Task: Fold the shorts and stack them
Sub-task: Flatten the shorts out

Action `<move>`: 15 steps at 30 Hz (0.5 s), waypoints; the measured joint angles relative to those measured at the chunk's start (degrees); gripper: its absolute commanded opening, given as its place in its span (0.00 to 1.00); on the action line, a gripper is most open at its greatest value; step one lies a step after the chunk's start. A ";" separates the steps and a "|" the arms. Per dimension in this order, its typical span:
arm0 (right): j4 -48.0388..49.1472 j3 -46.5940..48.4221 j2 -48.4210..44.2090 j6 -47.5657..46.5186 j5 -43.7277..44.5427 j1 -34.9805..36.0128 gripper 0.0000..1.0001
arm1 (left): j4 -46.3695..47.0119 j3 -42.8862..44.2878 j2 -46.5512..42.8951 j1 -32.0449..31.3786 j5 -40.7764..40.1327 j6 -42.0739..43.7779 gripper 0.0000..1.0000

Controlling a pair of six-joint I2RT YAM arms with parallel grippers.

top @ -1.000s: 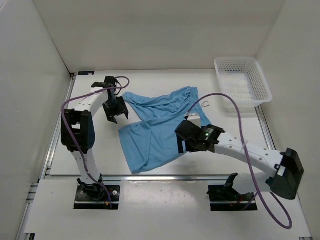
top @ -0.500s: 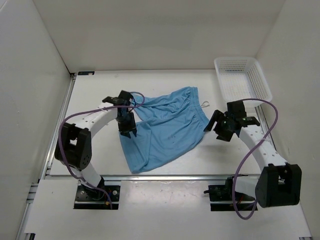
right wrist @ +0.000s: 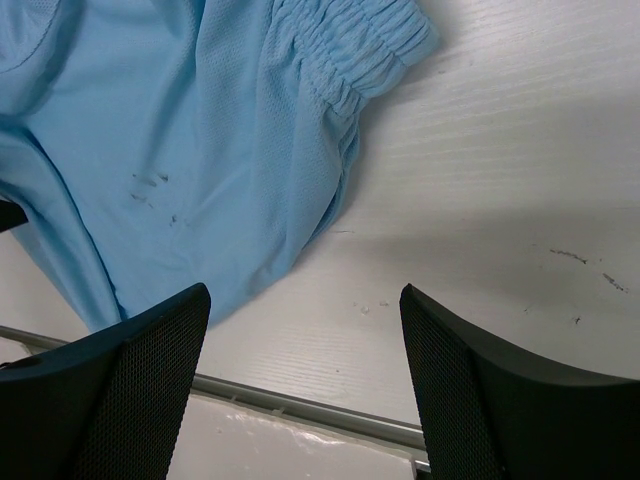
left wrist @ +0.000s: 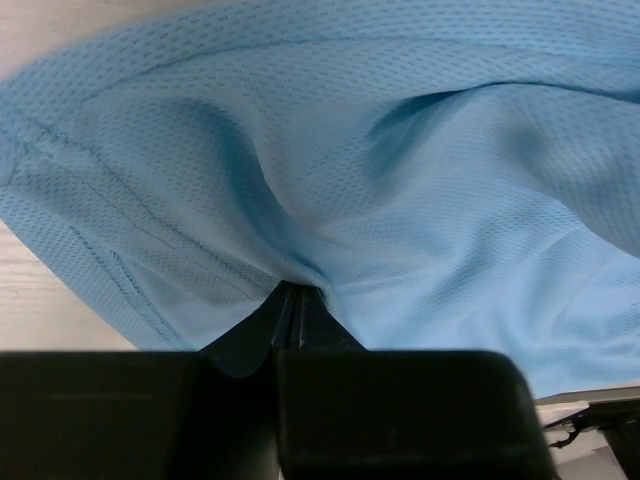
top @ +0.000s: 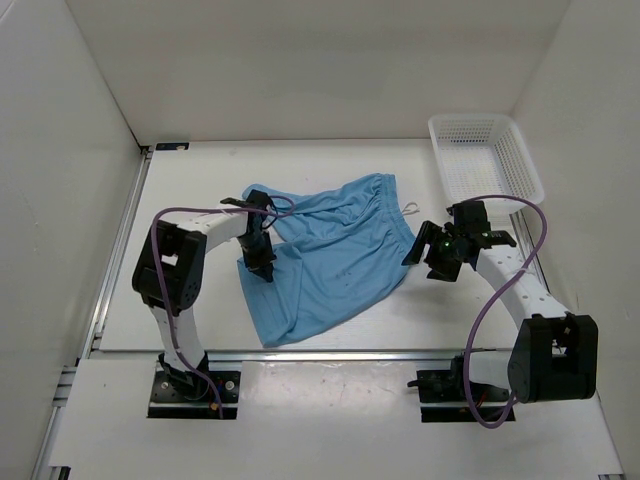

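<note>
Fold step, grasp phase: the shorts (top: 335, 255) lie spread on the bench (top: 200, 180), the left hand (top: 262, 264) is clamped on their left-side fabric, and the right hand (top: 425, 257), fingers apart and empty, must next grip the nearby waistband (right wrist: 345, 40)

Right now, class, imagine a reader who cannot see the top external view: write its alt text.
Light blue shorts lie spread on a white table, the left gripper shut on fabric near their left edge. The right gripper is open just beyond their right side, holding nothing. A white mesh basket sits at the far right corner.
</note>
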 measured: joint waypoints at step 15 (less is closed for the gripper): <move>-0.11 0.00 0.02 -1.25 0.00 0.00 0.84 | -4.44 -0.59 -8.07 1.40 -4.00 1.38 0.44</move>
